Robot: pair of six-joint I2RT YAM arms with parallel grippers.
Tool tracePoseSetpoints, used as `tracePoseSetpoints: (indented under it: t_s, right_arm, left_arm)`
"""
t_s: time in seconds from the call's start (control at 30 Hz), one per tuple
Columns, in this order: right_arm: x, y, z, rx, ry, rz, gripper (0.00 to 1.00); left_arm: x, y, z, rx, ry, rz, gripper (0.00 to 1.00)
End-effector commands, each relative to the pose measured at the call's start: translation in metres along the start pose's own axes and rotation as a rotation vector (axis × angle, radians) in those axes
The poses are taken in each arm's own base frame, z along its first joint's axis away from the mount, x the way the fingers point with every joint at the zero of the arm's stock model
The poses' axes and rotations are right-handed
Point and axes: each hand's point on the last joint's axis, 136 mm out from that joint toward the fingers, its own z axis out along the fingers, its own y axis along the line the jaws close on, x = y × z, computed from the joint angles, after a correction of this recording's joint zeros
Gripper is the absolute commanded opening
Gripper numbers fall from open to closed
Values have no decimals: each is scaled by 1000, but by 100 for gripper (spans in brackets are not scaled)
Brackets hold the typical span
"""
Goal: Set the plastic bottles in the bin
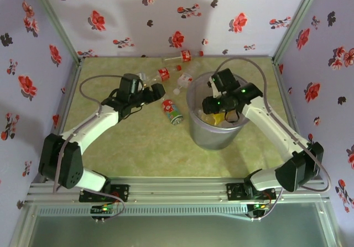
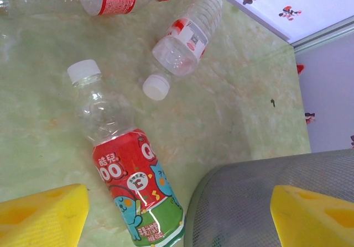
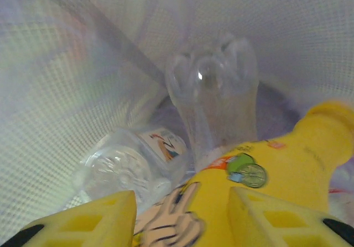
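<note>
The tabletop [image 2: 232, 114] is a pale green marbled sheet, smooth with a soft sheen. The green-labelled bottle [image 2: 127, 169] is thin clear plastic with a glossy printed wrap and a smooth white cap. The ribbed bottle [image 2: 188, 34] is shiny clear plastic with ridged walls. The bin [image 2: 254, 203] is see-through grey mesh, its wall textured with a fine grid. The pads [image 2: 44, 216] of the left gripper [image 2: 178, 194] are matt yellow, either foam or moulded plastic. In the bin, the yellow bottle [image 3: 298, 158] is glossy opaque plastic and the clear bottle [image 3: 213, 92] glints. The frame rails [image 1: 166, 187] are brushed metal, and the walls [image 1: 166, 9] look like matt printed cloth or paper
</note>
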Motion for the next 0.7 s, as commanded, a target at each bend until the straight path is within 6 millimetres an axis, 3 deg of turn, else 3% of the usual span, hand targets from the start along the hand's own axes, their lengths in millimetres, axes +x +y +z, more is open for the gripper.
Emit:
tracePoseSetpoints:
  t_s: [0.0,0.1,0.2,0.47,0.57,0.67]
  right_arm:
    - [29,-8,15,20,93,51,48]
    - [25,-11,13,39,79,46,47]
    - [8,-10,-1,49,28,24,47]
    - [-36,-4,-79,40,-213,-25,64]
    - [-40,-4,-103,28,-300,-9,66]
    - [-38,-6,-114,23,-347,3,68]
  left_arm:
    - [4,11,9,-41,13,24,85]
    - [5,12,14,-57,23,37,85]
    - [8,17,23,-100,43,63,86]
    - [21,42,56,-233,103,107,88]
    - [26,43,72,-246,127,115,92]
    - [30,48,86,-282,150,128,96]
